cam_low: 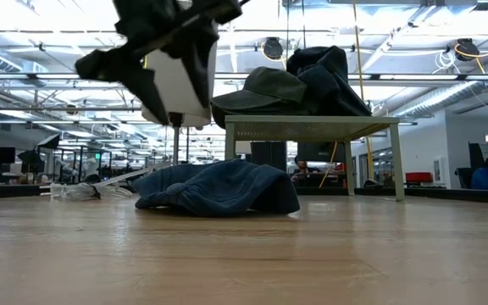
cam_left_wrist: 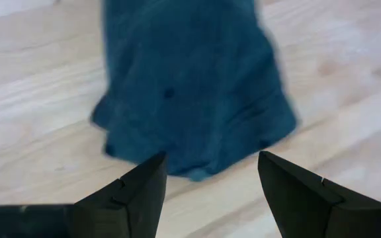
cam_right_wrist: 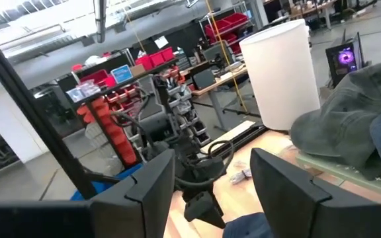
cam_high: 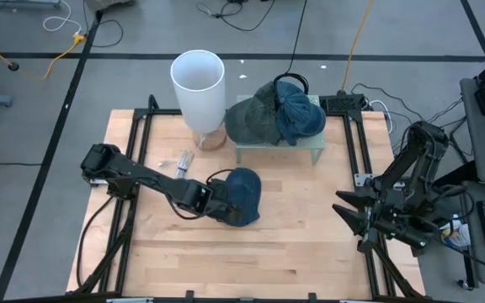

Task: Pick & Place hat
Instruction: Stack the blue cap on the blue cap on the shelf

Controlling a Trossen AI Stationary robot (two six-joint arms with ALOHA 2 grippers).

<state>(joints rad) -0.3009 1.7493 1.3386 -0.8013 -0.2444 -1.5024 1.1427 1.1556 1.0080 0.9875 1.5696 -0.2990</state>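
The left pincer (cam_high: 217, 199) hovers with its fingers spread wide and nothing between them, just above the near edge of the blue hat (cam_high: 241, 196), which lies crumpled flat on the table (cam_high: 293, 244). To grasp well, I judge it should come straight down so one finger slides under a raised fold of cloth, then clench on a thick bunch, not a single thin layer that could slip.

Beyond the hat stands a small raised stand (cam_high: 278, 151) carrying two more hats, one green (cam_high: 251, 118) and one blue (cam_high: 301, 116), so three hats in all. Beside the stand is one white cylinder (cam_high: 199, 88).

Well off to the side, the right pincer (cam_high: 350, 215) waits at the table's edge, fingers parted and unladen.
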